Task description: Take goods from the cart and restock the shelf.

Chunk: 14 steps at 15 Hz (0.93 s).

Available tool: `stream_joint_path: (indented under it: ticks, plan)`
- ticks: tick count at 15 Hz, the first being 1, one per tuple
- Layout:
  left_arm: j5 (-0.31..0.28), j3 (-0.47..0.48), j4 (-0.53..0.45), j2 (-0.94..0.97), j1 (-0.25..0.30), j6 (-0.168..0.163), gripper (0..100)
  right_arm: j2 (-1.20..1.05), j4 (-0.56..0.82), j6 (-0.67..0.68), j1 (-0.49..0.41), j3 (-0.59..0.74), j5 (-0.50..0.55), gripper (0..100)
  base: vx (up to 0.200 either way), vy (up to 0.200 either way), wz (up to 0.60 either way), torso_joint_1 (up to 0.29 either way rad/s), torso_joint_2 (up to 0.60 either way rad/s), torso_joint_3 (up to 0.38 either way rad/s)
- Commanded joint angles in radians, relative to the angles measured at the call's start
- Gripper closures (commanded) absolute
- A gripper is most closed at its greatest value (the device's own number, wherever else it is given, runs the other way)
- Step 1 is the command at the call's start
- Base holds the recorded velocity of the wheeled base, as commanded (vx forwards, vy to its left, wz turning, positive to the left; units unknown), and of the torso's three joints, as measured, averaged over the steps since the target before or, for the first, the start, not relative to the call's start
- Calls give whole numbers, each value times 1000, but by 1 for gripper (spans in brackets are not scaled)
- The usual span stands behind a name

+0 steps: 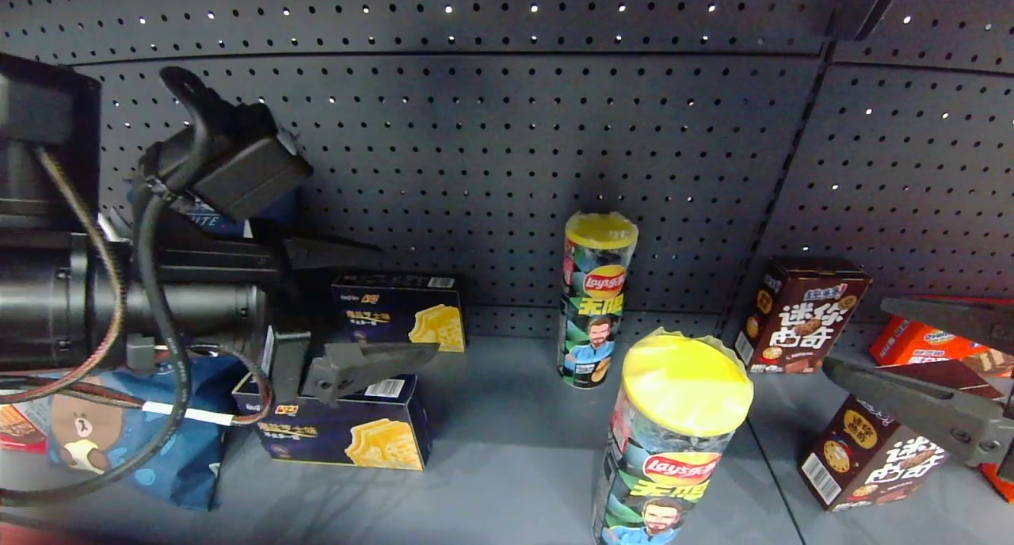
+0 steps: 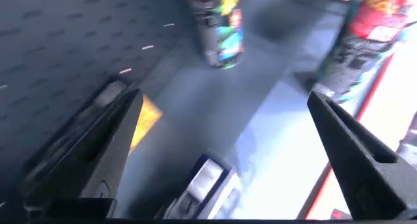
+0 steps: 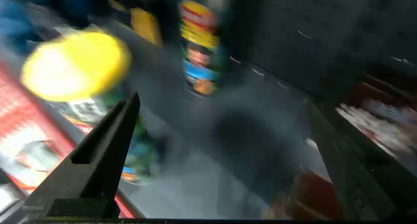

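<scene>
Two tall chip cans with yellow lids stand on the grey shelf [image 1: 515, 466], one at the back [image 1: 598, 299] and one nearer the front [image 1: 673, 442]. At the left, my left gripper [image 1: 408, 299] hangs open over two dark blue boxes, the front one [image 1: 356, 434] and the back one [image 1: 396, 311], with nothing between its fingers. The left wrist view has the left gripper [image 2: 225, 97] open above the shelf, with the back can [image 2: 218, 22] beyond it. My right gripper [image 1: 859, 335] is open at the right, beside the front can. The right wrist view puts the right gripper [image 3: 221, 107] open between the front can [image 3: 78, 64] and brown boxes.
Two brown boxes [image 1: 800, 315] [image 1: 871, 450] stand right of the cans, with orange boxes [image 1: 919, 343] at the far right. A blue bag [image 1: 119, 434] with a bear on it lies at the left. A perforated back panel [image 1: 507, 133] closes the shelf.
</scene>
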<state>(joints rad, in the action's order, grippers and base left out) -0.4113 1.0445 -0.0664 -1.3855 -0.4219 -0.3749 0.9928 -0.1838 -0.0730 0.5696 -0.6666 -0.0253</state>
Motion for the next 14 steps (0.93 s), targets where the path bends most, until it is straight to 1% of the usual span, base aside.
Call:
stream_joint_path:
  ticks: [1,2,3,4,6,9,11,14]
  plan:
    - [22,-12,2,63,-8,2,0,-36,49,-4,50,-44,45,0,0,0,0,0,0,0]
    - [63,-11,5,65,-9,2,0,-65,133,-2,139,-71,104,0,0,0,0,0,0,0]
    - [75,-11,5,65,-11,2,0,-66,164,-4,162,-80,136,0,0,0,0,0,0,0]
    - [104,-14,5,65,-11,-6,0,-56,236,-4,200,-100,216,0,0,0,0,0,0,0]
    - [129,-17,5,65,-11,-7,0,-13,285,-4,225,-96,271,0,0,0,0,0,0,0]
    - [149,-20,5,66,-9,-6,0,102,273,-2,227,-91,266,0,0,0,0,0,0,0]
    - [149,-27,17,65,-8,-1,0,152,227,-4,279,-90,258,0,0,0,0,0,0,0]
    - [150,-73,131,40,-5,2,0,195,216,-4,291,-76,260,0,0,0,0,0,0,0]
